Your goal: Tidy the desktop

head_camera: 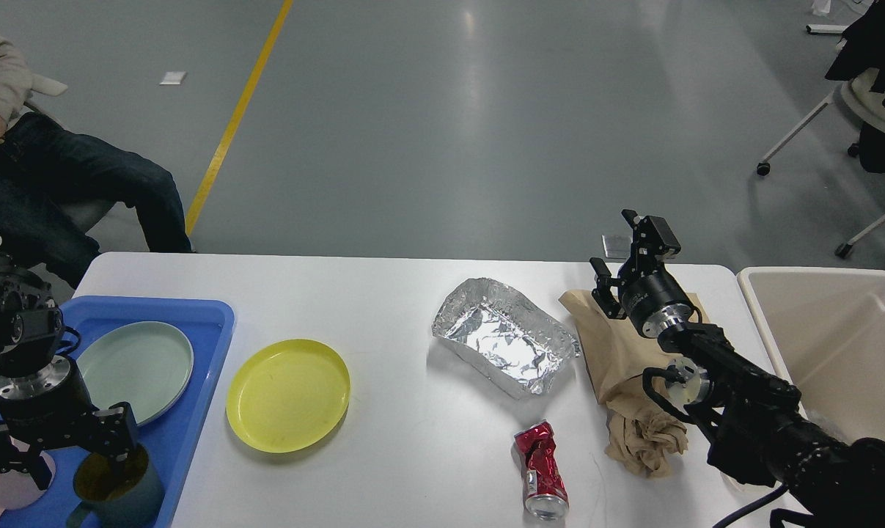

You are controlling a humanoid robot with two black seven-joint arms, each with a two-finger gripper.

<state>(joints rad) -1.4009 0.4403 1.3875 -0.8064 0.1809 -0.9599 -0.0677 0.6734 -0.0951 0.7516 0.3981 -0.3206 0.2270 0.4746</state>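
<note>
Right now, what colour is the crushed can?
Red, with a silver end; the crushed can shows best in the head view.

A glossy grey floor (442,125) carries a yellow line (238,114); wheeled chair legs (794,136) stand far right.

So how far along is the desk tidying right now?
Partly done. A green plate and cups already sit in the blue tray. Nothing is in hand: the right claw hangs open above the brown paper bag, and the left claw is over the tray, grip unclear. Left on the desktop: the yellow plate, foil tray, crushed can and bag.
</note>
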